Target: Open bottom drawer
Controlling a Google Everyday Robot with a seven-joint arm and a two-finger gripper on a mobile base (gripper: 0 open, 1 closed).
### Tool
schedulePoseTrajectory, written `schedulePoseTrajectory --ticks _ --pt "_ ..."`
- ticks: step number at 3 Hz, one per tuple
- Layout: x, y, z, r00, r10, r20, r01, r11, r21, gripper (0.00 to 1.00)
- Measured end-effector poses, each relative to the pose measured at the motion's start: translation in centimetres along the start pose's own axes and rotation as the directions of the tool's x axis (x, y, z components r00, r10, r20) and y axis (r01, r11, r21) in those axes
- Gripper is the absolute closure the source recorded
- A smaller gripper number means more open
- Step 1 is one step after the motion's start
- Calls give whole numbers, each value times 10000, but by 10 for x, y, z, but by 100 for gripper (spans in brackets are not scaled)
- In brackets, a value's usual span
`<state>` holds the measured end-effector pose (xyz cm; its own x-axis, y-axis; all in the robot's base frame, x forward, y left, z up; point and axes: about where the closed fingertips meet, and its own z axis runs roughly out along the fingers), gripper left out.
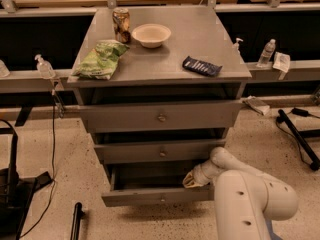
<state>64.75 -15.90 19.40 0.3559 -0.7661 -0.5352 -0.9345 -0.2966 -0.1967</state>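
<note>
A speckled pale floor (260,134) and a long grey rail with dark space behind it frame a grey cabinet (235,91) standing in the middle of the view. The bottom drawer (150,197), lowest and narrowest of the three, stands partly out of the cabinet, its front well forward of the drawer above and its dark inside showing. Its one small round knob (161,200) sits at the centre of the front.

The pincer (192,180) (a tan tip on the white arm (250,199)) is at the right end of that drawer, against the top edge of the front and reaching into the open gap. It is shut; whether it is clamped on the edge, I cannot tell.

Above are the middle drawer (130,151) and the top drawer (115,118), each with one centre knob, which makes three drawers and three knobs.

The worktop (200,34) carries four things, one of each:
- a can (121,25)
- a pale bowl (151,35) just beside the can
- a green crisp bag (101,60) at the left edge
- a dark blue wrapped bar (201,66) towards the right

On the rail stand four bottles: a pump bottle (44,66) and a partly cut-off bottle on the left, and on the right a second pump bottle (236,44) and a clear bottle (267,53).
</note>
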Motion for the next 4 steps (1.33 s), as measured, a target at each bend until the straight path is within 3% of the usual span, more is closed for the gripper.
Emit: schedulePoseTrajectory --ticks 1,2,3,4 --pt "-14 -13 -3 9996 216 163 -235 9917 1265 100" --pt "-28 -24 5 9929 1166 240 -1185 9483 2945 100" --pt "-21 -42 12 9890 1468 -161 -1322 9286 3466 100" --pt "-9 -56 27 9829 1755 -552 -1482 9333 3272 100"
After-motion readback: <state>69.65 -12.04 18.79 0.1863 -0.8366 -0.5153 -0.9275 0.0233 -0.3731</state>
